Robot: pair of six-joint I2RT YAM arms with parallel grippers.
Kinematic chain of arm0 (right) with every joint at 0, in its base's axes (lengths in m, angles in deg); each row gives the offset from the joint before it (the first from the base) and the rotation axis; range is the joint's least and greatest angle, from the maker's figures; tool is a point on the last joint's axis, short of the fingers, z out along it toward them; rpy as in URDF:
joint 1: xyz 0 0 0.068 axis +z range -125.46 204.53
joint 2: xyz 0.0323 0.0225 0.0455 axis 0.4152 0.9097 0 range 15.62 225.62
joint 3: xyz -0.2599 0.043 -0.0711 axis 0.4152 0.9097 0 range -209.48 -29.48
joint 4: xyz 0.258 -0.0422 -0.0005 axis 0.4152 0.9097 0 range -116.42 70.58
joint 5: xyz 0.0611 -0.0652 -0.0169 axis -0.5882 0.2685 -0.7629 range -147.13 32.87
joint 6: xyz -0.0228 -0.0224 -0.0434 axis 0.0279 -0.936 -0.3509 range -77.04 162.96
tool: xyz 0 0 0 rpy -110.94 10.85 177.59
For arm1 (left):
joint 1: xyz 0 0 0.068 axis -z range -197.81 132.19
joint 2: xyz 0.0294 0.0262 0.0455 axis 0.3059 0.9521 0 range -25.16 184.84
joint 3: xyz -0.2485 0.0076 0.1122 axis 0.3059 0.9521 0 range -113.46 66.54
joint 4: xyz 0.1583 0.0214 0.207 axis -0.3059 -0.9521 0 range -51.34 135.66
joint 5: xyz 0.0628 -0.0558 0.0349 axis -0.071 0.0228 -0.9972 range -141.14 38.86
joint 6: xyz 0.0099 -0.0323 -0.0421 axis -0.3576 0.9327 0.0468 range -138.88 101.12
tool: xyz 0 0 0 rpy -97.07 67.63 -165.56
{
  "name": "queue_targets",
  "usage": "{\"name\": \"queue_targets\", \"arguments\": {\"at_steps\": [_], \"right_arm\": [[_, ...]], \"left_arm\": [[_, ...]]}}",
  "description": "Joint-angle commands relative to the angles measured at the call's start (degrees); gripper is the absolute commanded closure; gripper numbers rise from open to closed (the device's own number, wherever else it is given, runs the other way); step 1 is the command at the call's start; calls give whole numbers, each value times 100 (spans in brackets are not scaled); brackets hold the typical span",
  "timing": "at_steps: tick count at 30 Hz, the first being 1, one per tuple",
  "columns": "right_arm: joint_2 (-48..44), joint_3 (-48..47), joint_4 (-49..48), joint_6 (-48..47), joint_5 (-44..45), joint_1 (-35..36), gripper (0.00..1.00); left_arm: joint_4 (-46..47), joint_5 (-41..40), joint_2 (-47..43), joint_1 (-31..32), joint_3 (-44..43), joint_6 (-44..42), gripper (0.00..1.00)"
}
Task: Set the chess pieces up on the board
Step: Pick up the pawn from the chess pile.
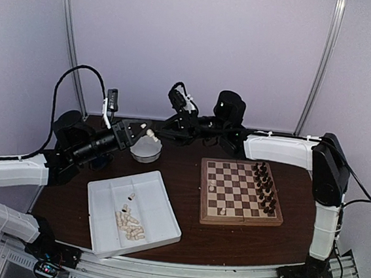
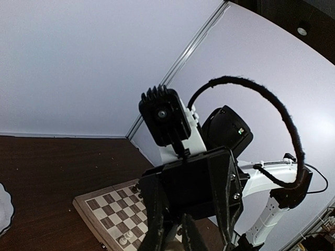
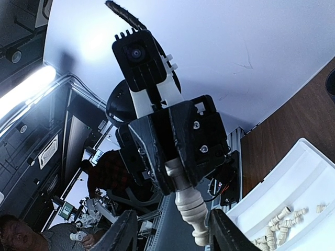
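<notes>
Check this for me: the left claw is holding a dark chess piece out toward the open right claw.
Wrong colour. The chess piece in the left claw is cream, not dark, as the right wrist view shows; it is held out toward the open right claw.

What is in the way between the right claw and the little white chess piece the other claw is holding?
Nothing that I can see. The cream piece sticks out of the left claw, which is shut on it. The right claw is open, with one finger on each side of the piece.
</notes>
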Motion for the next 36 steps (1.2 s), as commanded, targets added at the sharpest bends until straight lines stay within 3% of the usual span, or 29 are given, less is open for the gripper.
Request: {"name": "queue_targets", "arguments": {"at_steps": [1,10,25,36], "right_arm": [[-198,170,-90,-11,-74,27,50],[-202,210,352,-292,46,52,45],[-246,252,-58,22,-24,189,55],[-283,292,-113,40,64,174,73]], "left_arm": [[429,-92,-116,-38,115,43,88],[696,-82,-111,-43,172,202,88],[1004,-168,-76,-38,310,259,88],[1087,-169,-29,-40,379,287,88]]}}
